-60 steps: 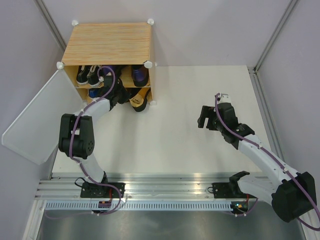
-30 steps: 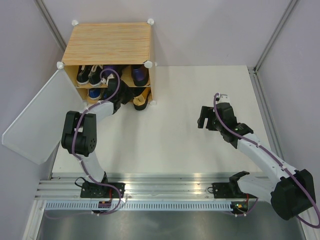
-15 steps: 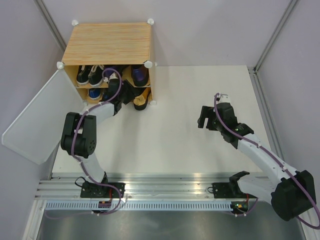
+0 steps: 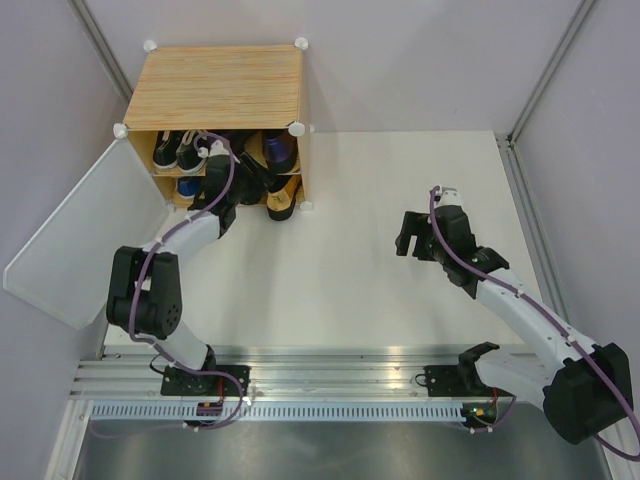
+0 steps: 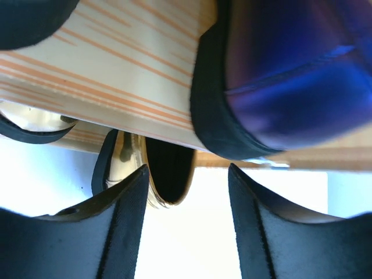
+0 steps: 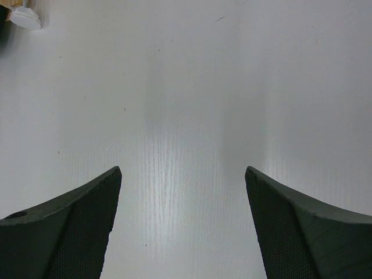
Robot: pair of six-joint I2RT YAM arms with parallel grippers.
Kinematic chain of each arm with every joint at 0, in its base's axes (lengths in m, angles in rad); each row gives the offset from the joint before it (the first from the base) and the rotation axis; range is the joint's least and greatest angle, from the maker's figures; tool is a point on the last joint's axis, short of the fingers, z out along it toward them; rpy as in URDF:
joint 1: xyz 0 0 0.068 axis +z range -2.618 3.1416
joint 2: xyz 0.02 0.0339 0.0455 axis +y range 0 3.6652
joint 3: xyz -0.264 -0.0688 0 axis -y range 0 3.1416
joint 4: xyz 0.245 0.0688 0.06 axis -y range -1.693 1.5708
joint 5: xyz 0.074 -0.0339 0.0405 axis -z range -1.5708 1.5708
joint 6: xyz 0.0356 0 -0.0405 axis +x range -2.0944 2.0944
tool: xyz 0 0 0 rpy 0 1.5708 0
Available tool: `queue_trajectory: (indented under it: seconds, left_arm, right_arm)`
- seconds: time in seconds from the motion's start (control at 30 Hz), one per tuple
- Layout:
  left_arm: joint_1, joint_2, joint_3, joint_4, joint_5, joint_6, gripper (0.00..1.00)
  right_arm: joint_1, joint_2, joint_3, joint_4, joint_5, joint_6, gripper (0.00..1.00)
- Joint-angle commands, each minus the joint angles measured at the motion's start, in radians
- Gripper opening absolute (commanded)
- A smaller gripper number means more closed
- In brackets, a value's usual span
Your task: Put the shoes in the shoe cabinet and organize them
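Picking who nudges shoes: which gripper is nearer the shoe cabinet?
Left. The left gripper is at the open front of the shoe cabinet; the right gripper hovers far to its right.

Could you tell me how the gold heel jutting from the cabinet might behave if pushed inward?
The gold heel looks glossy, so it may slip against the left gripper. It seems stiff, likely sliding as one piece. It juts past the shoe cabinet front, so an off-centre push could swivel it.

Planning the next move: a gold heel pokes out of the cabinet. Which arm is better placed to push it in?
Likely left. The left gripper is open at the cabinet front, the gold heel just ahead; the right gripper hangs open over the table, far away.
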Motion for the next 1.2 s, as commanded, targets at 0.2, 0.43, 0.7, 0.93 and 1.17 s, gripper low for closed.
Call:
queue_trajectory:
  seconds: [0.2,0.43,0.7,0.93,1.17]
  left_arm:
    - [-0.015,-0.240,-0.206,0.054,0.005,0.106,0.12]
    - [-0.051,-0.216,-0.386,0.166,-0.049,0.110,0.02]
    - [-0.058,-0.052,-0.314,0.215,-0.079,0.098,0.02]
    - [-0.058,0.086,-0.184,0.241,-0.078,0.071,0.02]
    - [-0.057,0.183,-0.040,0.241,-0.113,0.048,0.02]
  right_arm:
    - [-0.003,-0.026,0.014,0.018,-0.009,-0.006,0.90]
    - [-0.002,-0.026,0.011,0.025,-0.027,-0.003,0.90]
    - [-0.003,-0.014,0.014,0.027,-0.030,-0.004,0.89]
    - [-0.002,-0.005,0.020,0.027,-0.023,-0.009,0.90]
    - [-0.002,0.000,0.023,0.027,-0.017,-0.009,0.89]
